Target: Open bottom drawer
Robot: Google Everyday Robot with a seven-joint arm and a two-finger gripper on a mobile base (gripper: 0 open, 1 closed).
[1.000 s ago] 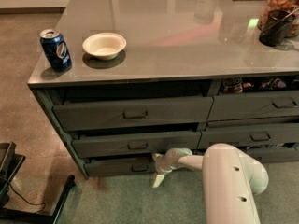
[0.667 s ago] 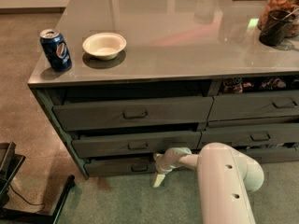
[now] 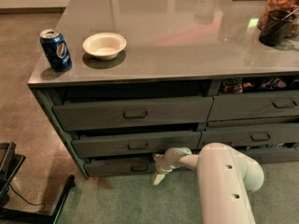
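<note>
The bottom drawer (image 3: 119, 166) is the slim dark grey-green front at the foot of the left stack, with a small dark pull handle (image 3: 139, 168) near its middle. It stands out a little from the cabinet. My gripper (image 3: 159, 171) is low at the drawer's right end, just right of the handle, pointing down toward the floor. One pale finger (image 3: 158, 178) shows below the drawer front. My white arm (image 3: 224, 181) reaches in from the lower right.
Two taller drawers (image 3: 133, 112) sit above, both slightly ajar. The right stack (image 3: 254, 136) adjoins. On the countertop stand a blue soda can (image 3: 55, 49), a white bowl (image 3: 104, 45) and a snack jar (image 3: 280, 13). A black stand (image 3: 28, 204) is at lower left. Green floor lies in front.
The gripper stays at the bottom drawer's right end. My arm's large white segment has shifted slightly; the drawer front looks unchanged.
</note>
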